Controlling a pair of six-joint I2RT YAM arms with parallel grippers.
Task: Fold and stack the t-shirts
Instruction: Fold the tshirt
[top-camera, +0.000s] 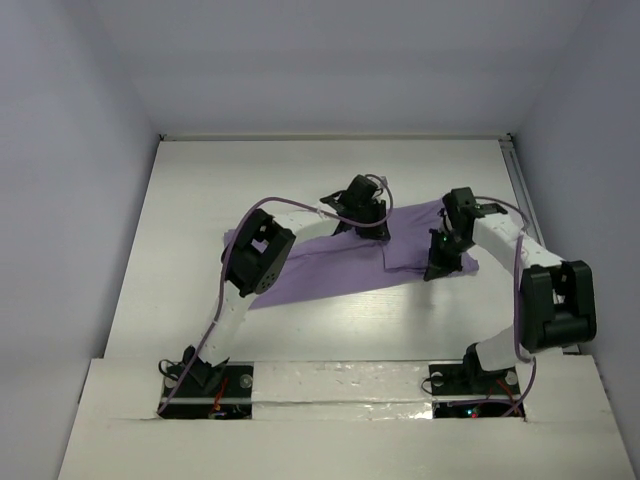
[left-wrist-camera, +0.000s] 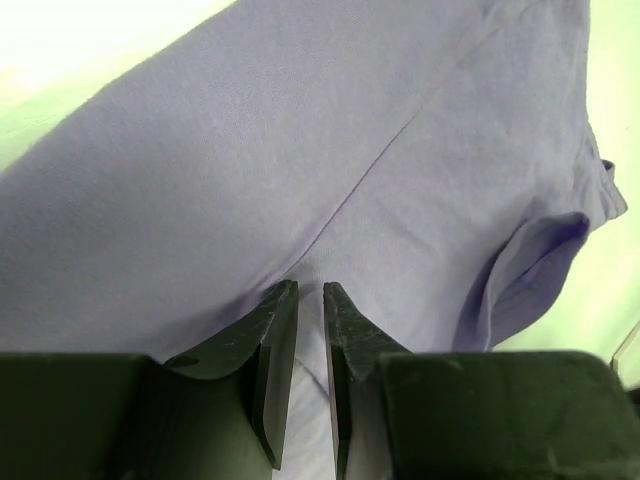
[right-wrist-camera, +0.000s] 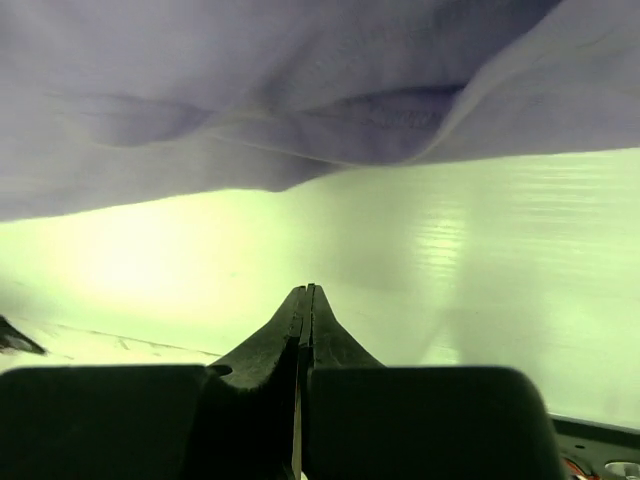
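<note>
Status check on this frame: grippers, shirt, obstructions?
Left gripper part open at the t-shirt. Right gripper shut, empty. T-shirt lying on table. Nothing in the way.

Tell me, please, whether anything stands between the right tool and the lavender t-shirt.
Nothing visible does. In the right wrist view, only bare table lies between the shut, empty right tool and the edge of the t-shirt ahead of it.

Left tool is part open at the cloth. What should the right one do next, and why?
Probably open the right tool and grip the lavender t-shirt at its edge: it is shut, empty, over bare table, while the left tool is part open at the cloth.
</note>
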